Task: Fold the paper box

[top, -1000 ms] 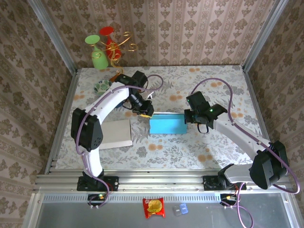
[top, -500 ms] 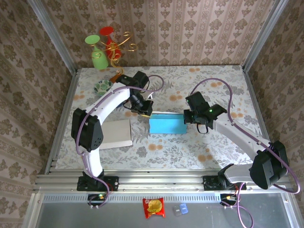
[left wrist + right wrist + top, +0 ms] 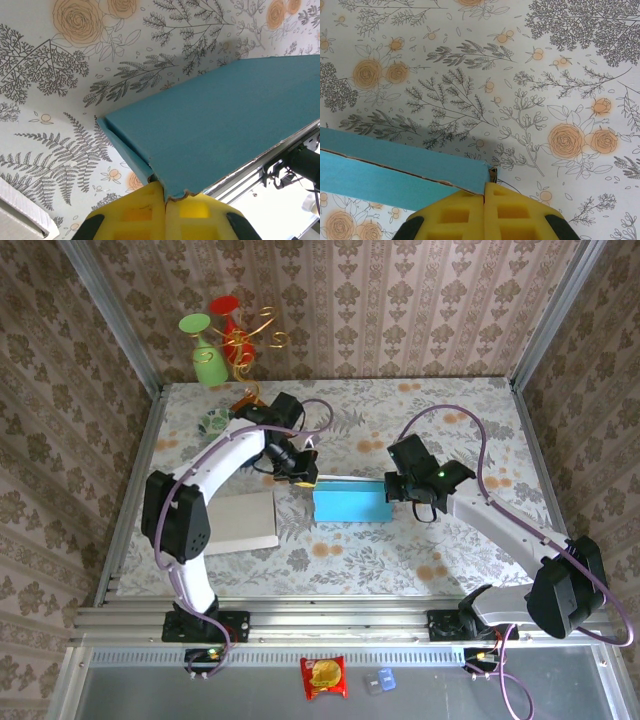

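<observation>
My left pincer [image 3: 305, 478] was closed on the box [image 3: 350, 503], its yellow pads [image 3: 135, 215] pressed together with the thin edge of the far left corner nipped between their tips. In my left wrist view the left pincer [image 3: 165, 197] sat at the bottom of the frame, and the box [image 3: 215, 115] ran up and away from it as a flat teal face, with a narrow side wall showing along its left edge.

My right pincer [image 3: 392, 488] was closed as well, on the opposite end. In the right wrist view its pads [image 3: 515, 215] met with no gap, and the right pincer [image 3: 484, 192] had the corner of the box [image 3: 395, 170] at its tips, a torn-looking cardboard edge running straight into the seam between them.

From above, the box lay near the middle of the flowered counter [image 3: 400, 550], long side across, stretched between my two pincers. A white sheet [image 3: 245, 520] lay on the counter just left of the box, apart from it, beside my left arm. The counter [image 3: 545, 75] beyond the box's right end was bare print.
</observation>
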Action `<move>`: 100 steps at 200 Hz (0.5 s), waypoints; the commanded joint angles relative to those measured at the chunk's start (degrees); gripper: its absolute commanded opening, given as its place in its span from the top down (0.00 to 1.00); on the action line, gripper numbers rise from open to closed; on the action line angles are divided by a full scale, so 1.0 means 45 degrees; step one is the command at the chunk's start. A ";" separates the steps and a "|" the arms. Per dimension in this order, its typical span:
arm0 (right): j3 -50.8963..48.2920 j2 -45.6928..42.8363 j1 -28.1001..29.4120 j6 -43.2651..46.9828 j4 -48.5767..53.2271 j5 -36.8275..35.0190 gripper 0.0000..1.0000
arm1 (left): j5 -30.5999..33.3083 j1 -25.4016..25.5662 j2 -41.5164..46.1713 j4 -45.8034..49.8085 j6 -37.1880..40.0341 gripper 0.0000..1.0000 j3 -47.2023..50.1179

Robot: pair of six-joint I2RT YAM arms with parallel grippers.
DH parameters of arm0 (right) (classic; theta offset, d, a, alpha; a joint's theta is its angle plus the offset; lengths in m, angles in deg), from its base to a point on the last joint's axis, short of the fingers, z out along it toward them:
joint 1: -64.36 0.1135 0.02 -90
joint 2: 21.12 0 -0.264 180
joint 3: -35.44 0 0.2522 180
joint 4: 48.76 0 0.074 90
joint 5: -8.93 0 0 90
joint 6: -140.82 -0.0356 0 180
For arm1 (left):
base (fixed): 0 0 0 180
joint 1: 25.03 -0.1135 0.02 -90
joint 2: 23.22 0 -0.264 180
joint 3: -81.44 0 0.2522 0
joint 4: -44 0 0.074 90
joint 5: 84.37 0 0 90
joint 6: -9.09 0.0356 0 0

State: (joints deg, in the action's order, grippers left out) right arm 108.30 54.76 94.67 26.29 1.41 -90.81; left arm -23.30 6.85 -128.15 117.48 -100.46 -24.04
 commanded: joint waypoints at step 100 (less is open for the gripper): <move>-0.0065 0.0263 0.0649 -0.0501 0.1306 -0.0628 1.00 | 0.0964 0.0013 0.2672 -0.2660 -0.1157 0.74 0.2400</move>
State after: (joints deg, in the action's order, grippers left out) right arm 108.30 54.76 96.90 25.04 1.95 -93.28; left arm -22.47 6.76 -118.16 104.34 -105.11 -10.10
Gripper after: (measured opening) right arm 0.061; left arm 0.219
